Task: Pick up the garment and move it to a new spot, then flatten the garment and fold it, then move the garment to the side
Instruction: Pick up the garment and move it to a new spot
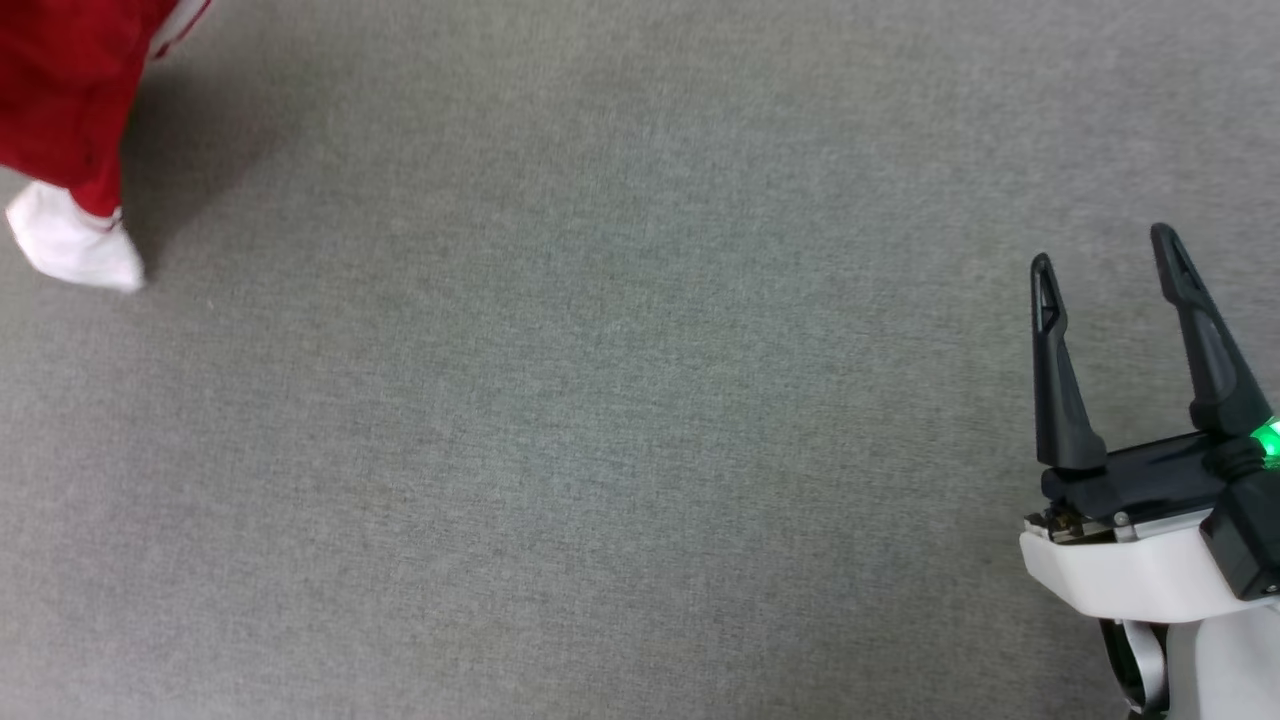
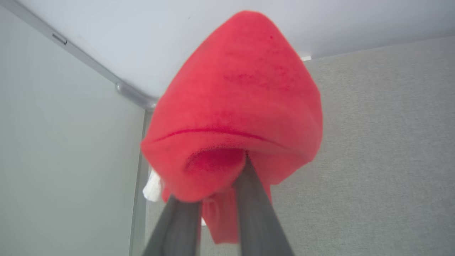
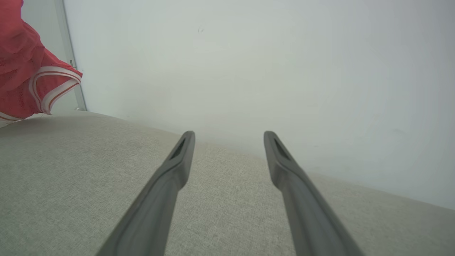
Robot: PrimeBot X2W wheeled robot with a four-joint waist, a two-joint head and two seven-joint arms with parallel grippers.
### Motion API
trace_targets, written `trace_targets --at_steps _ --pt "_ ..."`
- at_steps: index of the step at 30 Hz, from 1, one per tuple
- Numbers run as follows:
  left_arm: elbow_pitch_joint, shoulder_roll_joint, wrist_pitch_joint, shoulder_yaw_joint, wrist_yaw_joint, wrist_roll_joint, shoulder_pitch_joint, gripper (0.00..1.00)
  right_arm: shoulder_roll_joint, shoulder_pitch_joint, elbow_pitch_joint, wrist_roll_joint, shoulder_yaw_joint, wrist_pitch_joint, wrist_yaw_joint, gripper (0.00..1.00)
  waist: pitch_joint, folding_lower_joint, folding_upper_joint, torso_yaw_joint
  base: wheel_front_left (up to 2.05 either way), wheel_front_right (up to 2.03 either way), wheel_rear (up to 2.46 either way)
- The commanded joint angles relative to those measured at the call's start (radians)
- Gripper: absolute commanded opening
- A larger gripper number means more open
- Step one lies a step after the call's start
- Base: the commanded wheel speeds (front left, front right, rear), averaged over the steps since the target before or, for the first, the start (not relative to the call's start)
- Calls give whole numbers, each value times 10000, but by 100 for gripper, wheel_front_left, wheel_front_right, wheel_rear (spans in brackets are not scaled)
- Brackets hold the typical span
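I'm working in what looks to me like a bare test booth or lab corner. A flat grey fabric surface [image 1: 600, 450] runs up to plain white walls [image 3: 249, 71]. A pale grey panel [image 2: 64, 160] with a metal edge strip [image 2: 131, 93] closes one side.

A red garment [image 1: 60, 90] is hanging in the upper left corner, its white sleeve [image 1: 70, 250] drooping toward the grey fabric-covered worktop [image 1: 600, 400] and casting a shadow beside it. The right gripper [image 1: 1103, 246] is hovering at the lower right, well apart from the garment, its two dark fingers [image 1: 1058, 400] standing wide apart and pointing up, a green light [image 1: 1270, 438] glowing at its base.
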Motion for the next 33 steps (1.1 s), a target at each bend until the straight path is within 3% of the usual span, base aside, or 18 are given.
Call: trace_targets --at_steps 1,11,23,33 --pt "-266 24 52 -129 9 87 -225 0 28 114 50 114 29 -21 -7 100 -375 0 0 -202 0 0 0" --pt "-2514 -224 576 -1013 9 734 -1692 0 29 316 380 917 135 -19 -7 100 -1401 0 0 -1441 0 0 0" --pt "-4072 -1605 581 -2415 11 861 -2490 0 32 564 598 1423 11 -21 -7 100 -1990 0 0 -3159 0 0 0" --pt "-4473 -3013 -180 -4299 11 1087 -763 0 31 551 696 1501 -72 -21 -7 100 -1832 0 0 -3526 0 0 0"
